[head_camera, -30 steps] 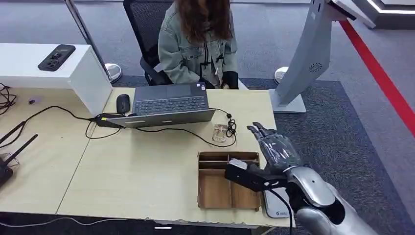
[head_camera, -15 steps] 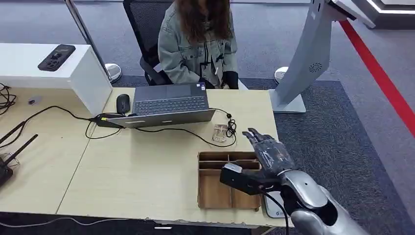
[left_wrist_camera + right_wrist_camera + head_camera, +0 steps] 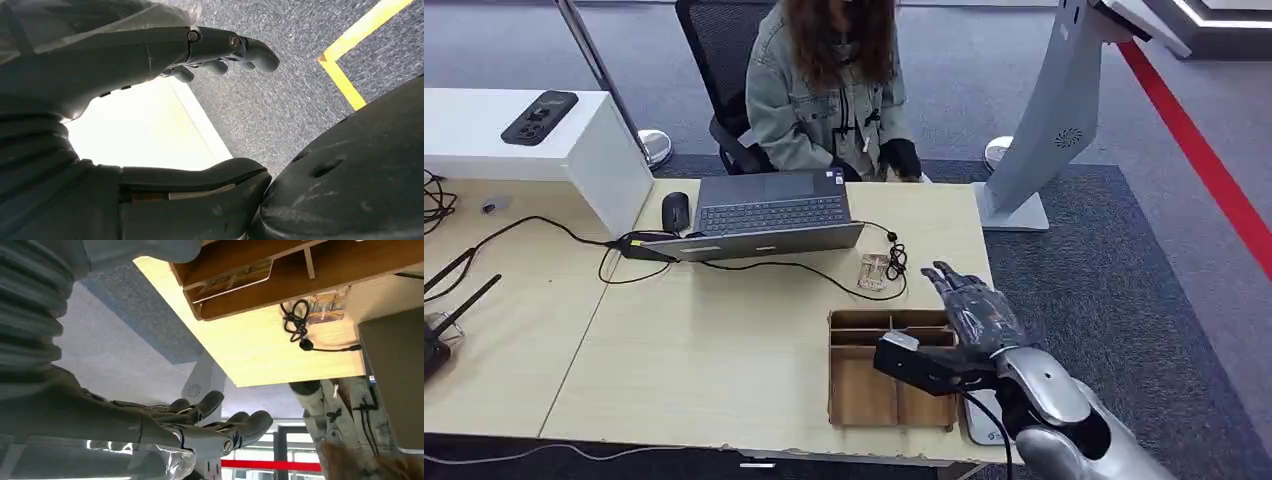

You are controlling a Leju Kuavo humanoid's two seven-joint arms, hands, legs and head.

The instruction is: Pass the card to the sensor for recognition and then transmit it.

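Observation:
A card (image 3: 235,277) leans on its edge in a narrow compartment of the wooden tray (image 3: 350,265). The tray (image 3: 839,385) sits near the desk's front right corner. My right hand (image 3: 974,305) hovers over the tray's right edge, fingers stretched out and apart, holding nothing. The right wrist view shows that hand (image 3: 200,425) empty as well. A flat white device (image 3: 986,425) lies right of the tray, partly under my forearm. A small clear box (image 3: 873,271) on a black cable sits beyond the tray. My left hand (image 3: 100,60) hangs over the carpet, empty, thumb apart from its fingers.
A person (image 3: 829,90) sits behind the desk at a laptop (image 3: 769,213), with a mouse (image 3: 675,211) beside it. A grey kiosk stand (image 3: 1049,110) rises at the far right. A white box with a phone (image 3: 540,117) on top stands at the far left.
My right hand has drawn back a little toward me and to the left, now over the tray's right edge. The person's hand has shifted slightly.

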